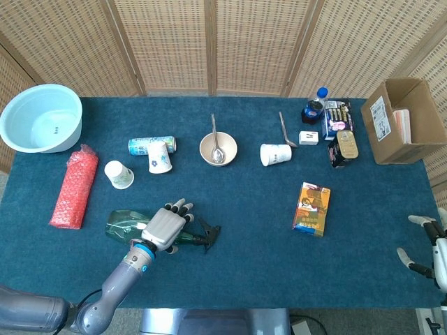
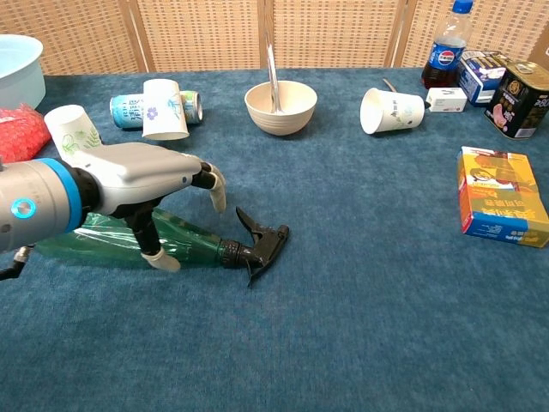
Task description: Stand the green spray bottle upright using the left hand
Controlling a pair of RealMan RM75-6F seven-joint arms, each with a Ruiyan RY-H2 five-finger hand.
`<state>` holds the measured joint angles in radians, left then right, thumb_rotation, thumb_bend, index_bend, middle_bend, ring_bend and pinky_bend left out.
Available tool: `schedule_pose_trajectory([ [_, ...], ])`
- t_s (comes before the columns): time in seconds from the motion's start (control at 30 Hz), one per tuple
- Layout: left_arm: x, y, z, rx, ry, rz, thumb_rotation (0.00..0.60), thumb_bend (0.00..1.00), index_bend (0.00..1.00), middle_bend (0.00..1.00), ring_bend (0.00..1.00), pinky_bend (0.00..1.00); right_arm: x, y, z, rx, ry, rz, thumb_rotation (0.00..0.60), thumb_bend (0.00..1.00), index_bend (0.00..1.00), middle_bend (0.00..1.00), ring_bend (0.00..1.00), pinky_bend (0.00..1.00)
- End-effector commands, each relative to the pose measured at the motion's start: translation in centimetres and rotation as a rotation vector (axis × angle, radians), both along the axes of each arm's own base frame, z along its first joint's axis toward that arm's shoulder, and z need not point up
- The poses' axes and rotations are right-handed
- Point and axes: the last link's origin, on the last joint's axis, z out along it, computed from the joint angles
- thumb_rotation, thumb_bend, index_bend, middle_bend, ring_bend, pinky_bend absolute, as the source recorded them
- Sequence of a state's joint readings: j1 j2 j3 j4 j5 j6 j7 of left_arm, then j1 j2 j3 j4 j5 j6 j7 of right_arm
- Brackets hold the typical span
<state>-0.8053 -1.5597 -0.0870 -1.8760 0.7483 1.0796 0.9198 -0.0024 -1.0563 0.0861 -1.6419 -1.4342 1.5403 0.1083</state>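
Left hand (image 2: 146, 176) arches over the lying green spray bottle (image 2: 171, 240), fingers spread wide, gripping nothing; bowl (image 1: 218, 149) holds a spoon (image 1: 216, 139) (handle poking out).

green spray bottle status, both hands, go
Left robot hand open over green spray bottle, no grip. Bottle lying flat. Right robot hand open, idle at table edge.

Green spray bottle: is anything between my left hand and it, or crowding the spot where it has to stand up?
Nothing visible. The left hand is right over the green spray bottle, which lies on its side with bare table around it. The nearest things, the paper cups, sit farther back.
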Motion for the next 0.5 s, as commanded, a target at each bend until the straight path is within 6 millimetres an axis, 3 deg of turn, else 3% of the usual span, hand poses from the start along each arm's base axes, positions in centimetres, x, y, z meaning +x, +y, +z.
schedule_pose_trajectory([
  [0.03, 0.3, 0.3, -0.3, 0.002, -0.013, 0.002, 0.600, 0.25, 0.35, 0.23, 0.22, 0.35, -0.1, 0.1, 0.1, -0.002, -0.002, -0.004, 0.600, 0.28, 0.27, 0.31, 0.01, 0.10],
  [0.13, 0.9, 0.6, -0.5, 0.006, -0.029, 0.000, 0.600, 0.27, 0.41, 0.32, 0.33, 0.45, -0.1, 0.1, 0.1, 0.000, -0.001, -0.006, 0.600, 0.28, 0.26, 0.31, 0.01, 0.10],
  [0.3, 1.5, 1.3, -0.8, 0.012, -0.028, -0.022, 0.600, 0.30, 0.48, 0.40, 0.41, 0.56, 0.0, 0.2, -0.1, 0.007, -0.011, -0.003, 0.600, 0.28, 0.27, 0.31, 0.01, 0.10],
  [0.47, 2.1, 1.7, -1.0, 0.012, 0.000, -0.054, 0.600, 0.33, 0.52, 0.45, 0.47, 0.55, 0.1, 0.2, 0.0, 0.007, -0.020, 0.003, 0.600, 0.28, 0.27, 0.31, 0.01, 0.10],
  [0.5, 2.2, 1.8, -1.0, 0.009, 0.010, -0.061, 0.600, 0.33, 0.52, 0.45, 0.47, 0.59, 0.1, 0.2, 0.0, 0.006, -0.022, 0.003, 0.600, 0.28, 0.27, 0.31, 0.01, 0.10],
])
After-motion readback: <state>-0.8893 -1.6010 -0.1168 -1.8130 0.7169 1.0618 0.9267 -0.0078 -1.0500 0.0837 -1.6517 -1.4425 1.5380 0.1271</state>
